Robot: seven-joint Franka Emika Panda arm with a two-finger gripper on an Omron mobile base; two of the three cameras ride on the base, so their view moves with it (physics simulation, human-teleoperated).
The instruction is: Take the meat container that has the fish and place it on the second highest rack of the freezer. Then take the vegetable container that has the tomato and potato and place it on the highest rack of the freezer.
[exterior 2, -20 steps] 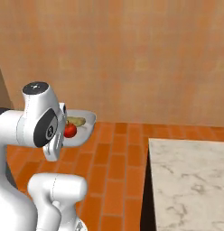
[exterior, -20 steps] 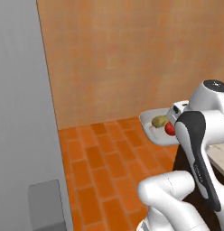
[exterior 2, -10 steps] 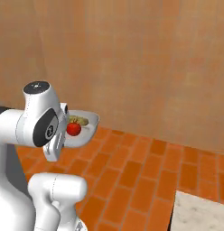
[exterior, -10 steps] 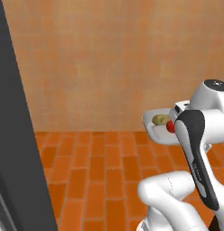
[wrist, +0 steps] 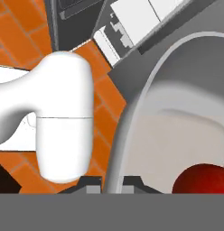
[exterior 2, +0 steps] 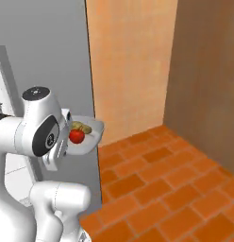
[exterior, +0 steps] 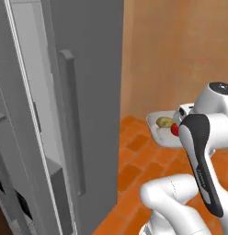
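Container (exterior 2: 88,138): held up at the arm's head height, just beside the freezer door (exterior: 83,92).
Tomato (exterior 2: 77,136): in the container, nearer the arm.
Potato (exterior 2: 81,126): in it too — behind the tomato, apparently touching.
Floor (exterior 2: 156,189): below — well apart.

tomato (wrist: 202,179) cropped; tray (exterior: 160,134) half behind arm

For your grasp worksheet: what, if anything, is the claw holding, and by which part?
The claw holds the vegetable container, with tomato and potato inside, pinched by its rim.
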